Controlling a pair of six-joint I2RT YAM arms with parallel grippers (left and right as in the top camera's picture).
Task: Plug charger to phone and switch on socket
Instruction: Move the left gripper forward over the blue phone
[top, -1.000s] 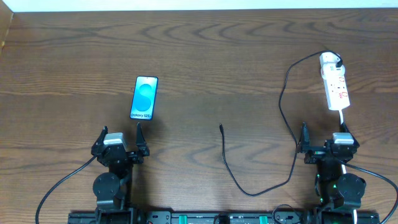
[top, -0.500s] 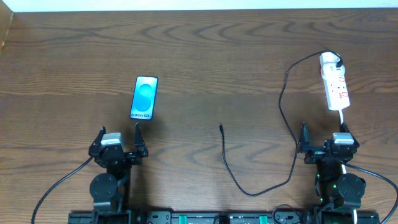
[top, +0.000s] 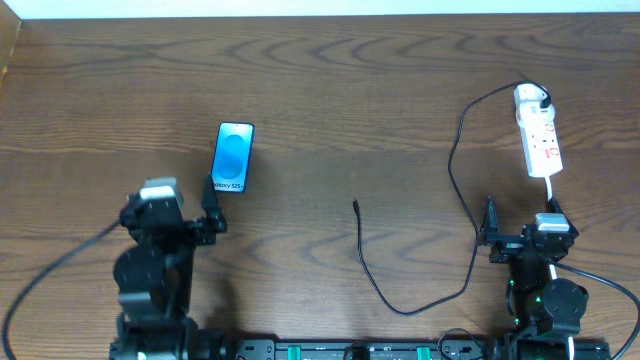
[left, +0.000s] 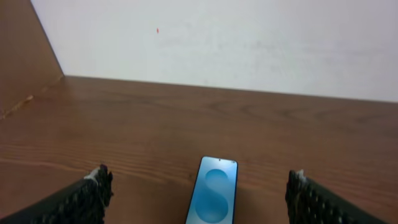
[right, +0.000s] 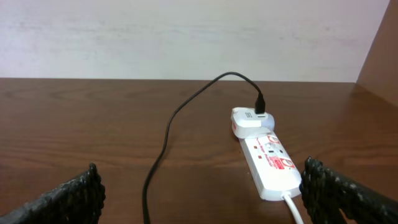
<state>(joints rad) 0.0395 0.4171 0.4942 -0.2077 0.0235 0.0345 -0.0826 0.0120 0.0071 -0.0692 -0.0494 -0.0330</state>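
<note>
Charger (top: 362, 250) looks light and limp, so pinch just behind the plug tip (top: 356, 206), loose mid-table at the cable's 12 o'clock end, phone (top: 234, 157) at tip's 10 o'clock, socket (top: 538, 140) at 2; left gripper (left: 199, 180) and right gripper (right: 200, 180) both spread wide, empty.

Phone lying apart, charger plugged into power strip, nothing joined to the phone

The phone (top: 232, 157) lies flat at left-centre, its bright blue screen up with a light circle and "Galaxy S25" at the near end, its far end leaning slightly right. The charger (top: 451, 165), a thin black cable, starts at a white plug (top: 529, 96) seated in the far end of the power strip (top: 541, 142) at far right. It arcs left, runs near, loops back and ends in a small plug tip (top: 356, 205) lying free at centre, well apart from the phone. The narrow white strip bears red switch marks, and its white cord (top: 551, 186) leaves the near end.
</note>
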